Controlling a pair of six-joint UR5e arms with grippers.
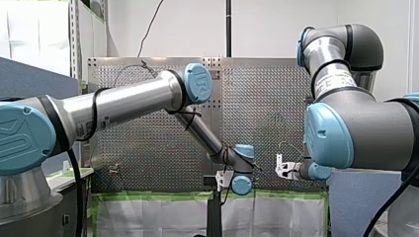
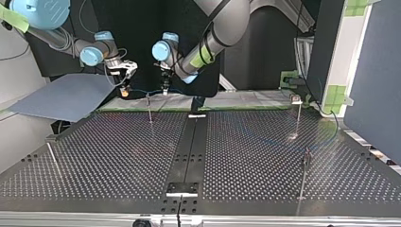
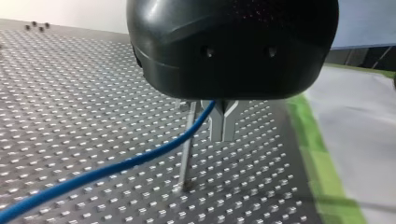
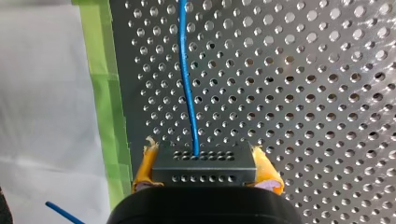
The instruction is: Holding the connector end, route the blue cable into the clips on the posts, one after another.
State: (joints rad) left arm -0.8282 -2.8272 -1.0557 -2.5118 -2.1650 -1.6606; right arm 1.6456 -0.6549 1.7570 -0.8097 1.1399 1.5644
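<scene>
In the right wrist view my right gripper [image 4: 205, 161] has its yellow pads [image 4: 145, 163] shut on the black connector [image 4: 204, 173]. The blue cable [image 4: 188, 84] runs straight ahead from the connector over the perforated table [image 4: 303, 93]. In the left wrist view my left gripper [image 3: 223, 122] is shut on the blue cable [image 3: 116, 165], which trails away under it. A thin post [image 3: 186, 158] stands just left of the fingers. In the top view my right gripper [image 2: 124, 84] and my left gripper [image 2: 165, 88] hang side by side at the far edge. The cable [image 2: 142, 91] spans between them above a post's clip [image 2: 147, 96].
Other posts stand at the top view's right [image 2: 298, 116], near right [image 2: 305, 176] and near left [image 2: 52, 158]. A dark rail [image 2: 189, 151] runs down the table's middle. A grey-blue panel [image 2: 61, 97] lies beyond the far left corner. Green tape [image 4: 105, 93] borders a white sheet.
</scene>
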